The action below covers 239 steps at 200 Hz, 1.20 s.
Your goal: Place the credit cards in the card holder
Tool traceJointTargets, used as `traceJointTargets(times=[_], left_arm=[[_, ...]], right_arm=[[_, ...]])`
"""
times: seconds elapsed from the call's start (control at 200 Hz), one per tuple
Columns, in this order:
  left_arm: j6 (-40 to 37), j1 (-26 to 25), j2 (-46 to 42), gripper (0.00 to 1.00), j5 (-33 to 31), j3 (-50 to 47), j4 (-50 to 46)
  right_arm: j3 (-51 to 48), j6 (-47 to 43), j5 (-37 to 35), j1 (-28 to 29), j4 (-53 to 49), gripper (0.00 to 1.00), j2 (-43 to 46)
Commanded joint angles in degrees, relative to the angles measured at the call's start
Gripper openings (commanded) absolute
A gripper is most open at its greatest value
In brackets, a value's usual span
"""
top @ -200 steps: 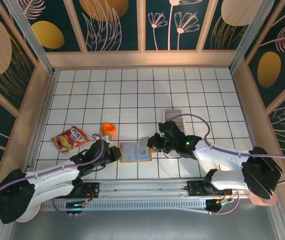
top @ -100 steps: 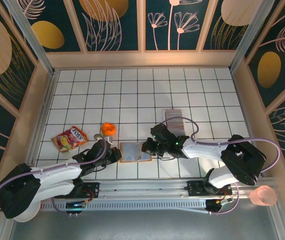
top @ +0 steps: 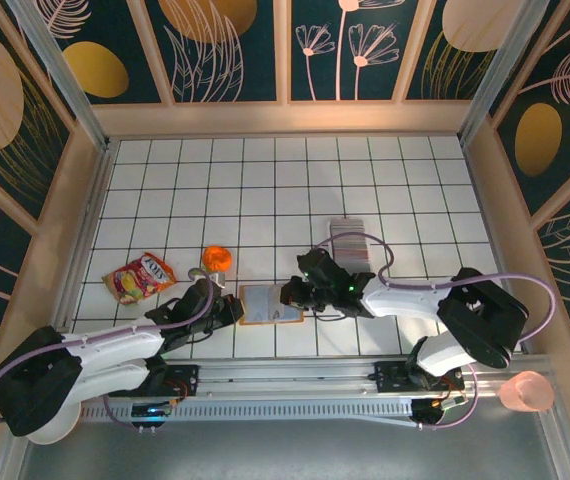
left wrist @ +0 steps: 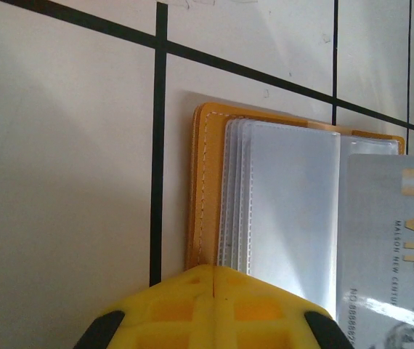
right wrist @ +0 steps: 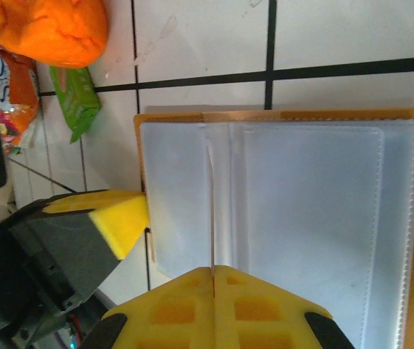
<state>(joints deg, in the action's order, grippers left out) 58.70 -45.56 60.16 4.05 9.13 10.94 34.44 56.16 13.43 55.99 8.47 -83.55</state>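
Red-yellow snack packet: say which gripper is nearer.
Left. The left gripper is at the tan folding card holder's edge facing the snack packet; the right gripper is over the holder's far side.

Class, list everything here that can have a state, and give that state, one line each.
Holder: open, lying flat.
Left gripper: shut, at the holder's edge.
Right gripper: shut on a card, over the holder.
Other cards: not yet in the holder.
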Motion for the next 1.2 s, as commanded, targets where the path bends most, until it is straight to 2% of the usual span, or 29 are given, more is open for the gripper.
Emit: traceJointTargets(times=[0.0,0.32,0.515,1.191], left_arm=[[-0.2,-0.4,0.1,0.00,-0.1,0.3,0.2],[-0.2,-0.4,0.2,0.00,-0.2,0.4,0.0],[-0.4,-0.4,0.4,0.00,-0.2,0.5,-0.1],[-2.6,-0.4,-0.8,0.01,-3.7,2.5,-6.0]], right_arm=[[1.8,-2.8,-1.2,0.4,0.7,0.00,-1.5],[0.7,-1.4,-0.9,0.4,2.6,0.00,-2.8],[-1.8,1.9,0.3,0.4,8.8,0.00,-3.2],[-6.2,5.2,1.9,-0.3,18.5,0.00,-2.1]])
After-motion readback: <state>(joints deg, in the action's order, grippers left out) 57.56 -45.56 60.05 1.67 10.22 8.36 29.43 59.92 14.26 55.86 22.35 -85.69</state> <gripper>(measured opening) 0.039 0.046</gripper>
